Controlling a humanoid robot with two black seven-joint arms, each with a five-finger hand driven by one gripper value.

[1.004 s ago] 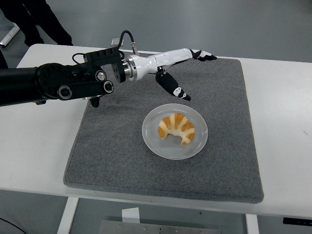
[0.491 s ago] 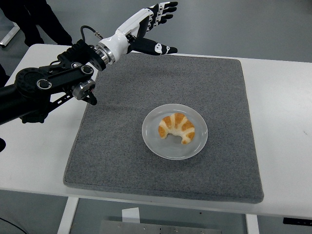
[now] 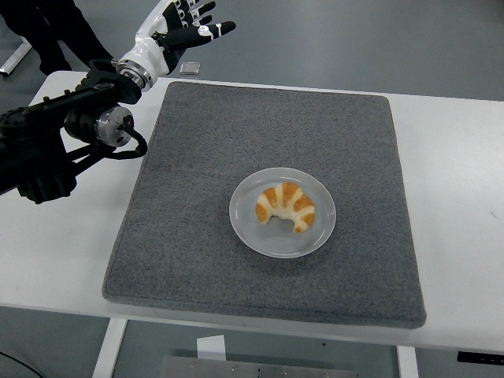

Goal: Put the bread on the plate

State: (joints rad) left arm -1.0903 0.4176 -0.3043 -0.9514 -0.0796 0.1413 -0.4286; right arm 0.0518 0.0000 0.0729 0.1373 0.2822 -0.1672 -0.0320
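A golden croissant (image 3: 286,207) lies on the round white plate (image 3: 248,228) in the middle of the grey mat (image 3: 189,236). My left hand (image 3: 183,24) is raised high over the mat's far left corner, well away from the plate. Its fingers are spread and hold nothing. The black left arm (image 3: 55,138) comes in from the left edge. My right arm does not show.
The mat covers most of the white table (image 3: 449,205). A person's dark legs (image 3: 55,31) stand at the top left beyond the table. A small square object (image 3: 189,68) lies on the floor behind the hand.
My left hand has drawn back from above the plate toward the far left corner and risen, staying open. The croissant and plate have not moved.
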